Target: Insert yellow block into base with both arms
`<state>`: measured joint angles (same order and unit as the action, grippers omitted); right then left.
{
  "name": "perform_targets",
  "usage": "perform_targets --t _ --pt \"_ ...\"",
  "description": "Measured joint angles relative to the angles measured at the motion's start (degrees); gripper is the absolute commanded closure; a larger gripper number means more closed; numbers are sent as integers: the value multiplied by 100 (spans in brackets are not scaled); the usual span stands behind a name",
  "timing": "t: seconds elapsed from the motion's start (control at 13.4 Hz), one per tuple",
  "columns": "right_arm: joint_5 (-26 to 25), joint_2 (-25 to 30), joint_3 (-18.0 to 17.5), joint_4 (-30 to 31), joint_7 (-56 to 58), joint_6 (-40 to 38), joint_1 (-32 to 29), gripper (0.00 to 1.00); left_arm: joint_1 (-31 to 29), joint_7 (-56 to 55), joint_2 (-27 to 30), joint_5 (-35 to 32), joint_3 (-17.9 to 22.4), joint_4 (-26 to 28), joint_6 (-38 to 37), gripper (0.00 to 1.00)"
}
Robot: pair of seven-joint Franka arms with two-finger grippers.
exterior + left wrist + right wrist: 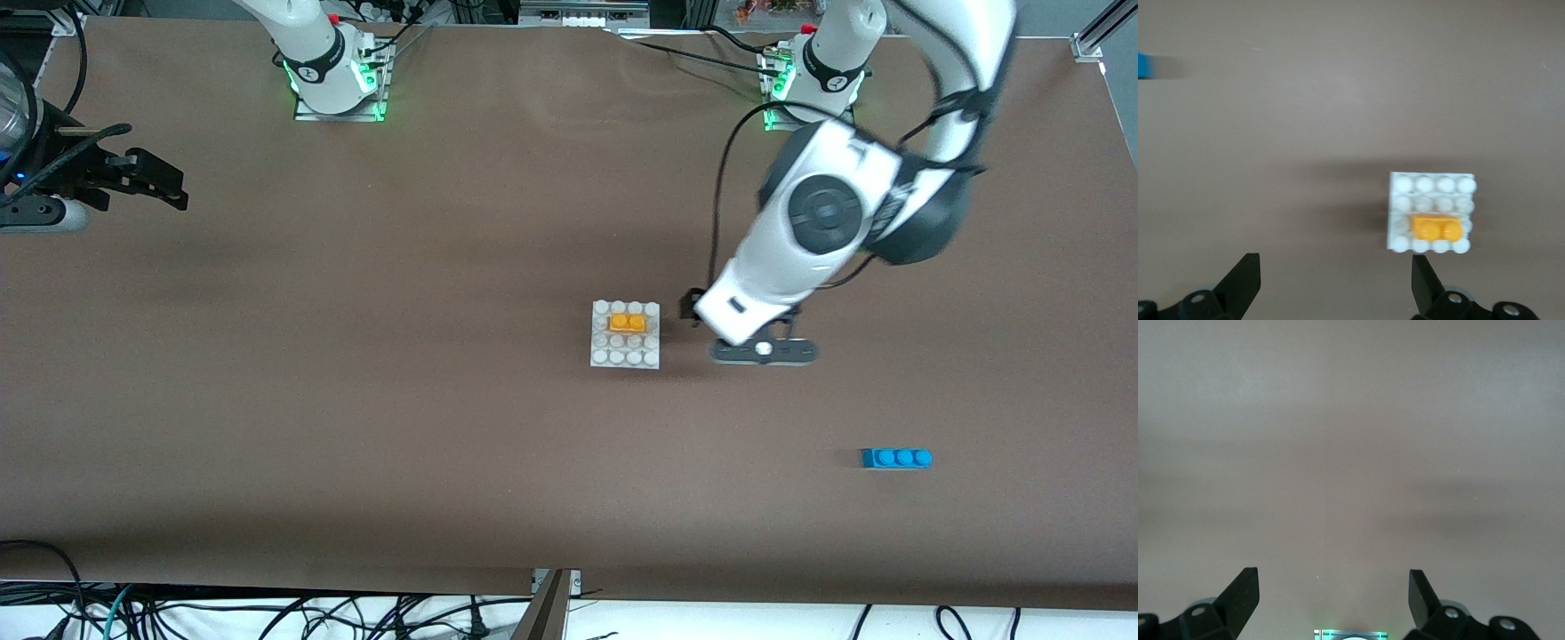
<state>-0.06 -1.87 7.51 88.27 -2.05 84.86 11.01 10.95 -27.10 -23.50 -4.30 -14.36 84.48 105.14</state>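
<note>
The yellow block (627, 322) sits on the white base (605, 356) near the table's middle, across two studs in the second row from the robots. My left gripper (693, 311) hangs just beside the base, toward the left arm's end of the table. In the left wrist view it (1335, 267) is open and holds nothing, with the base (1431, 187) and the block (1437, 229) just off one fingertip (1419, 270). My right gripper (173, 185) waits at the right arm's end, open (1331, 581) over bare table.
A blue three-stud brick (896, 458) lies nearer the front camera, toward the left arm's end; its edge shows in the left wrist view (1143, 65). The arm bases (333, 76) (813, 84) stand along the robots' edge. Brown table (356, 400) spreads around the base.
</note>
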Motion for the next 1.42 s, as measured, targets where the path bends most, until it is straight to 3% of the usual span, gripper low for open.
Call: perform_targets --t 0.45,0.67,0.89,1.12,1.42 --pt "0 1 0 -9 0 -7 1 1 -1014 1314 1309 1 0 -111 -1500 0" --pt "0 1 2 -11 0 -9 1 1 -1363 1717 1615 128 -8 -95 -1873 0" --pt "0 1 5 -11 0 -10 1 1 -1732 2389 1700 731 217 279 -1529 0" --pt "0 1 7 -11 0 -10 1 1 -1443 2491 2132 801 582 1131 -616 0" --pt "0 1 14 -11 0 -10 0 1 -1062 2019 2580 795 805 1563 -659 0"
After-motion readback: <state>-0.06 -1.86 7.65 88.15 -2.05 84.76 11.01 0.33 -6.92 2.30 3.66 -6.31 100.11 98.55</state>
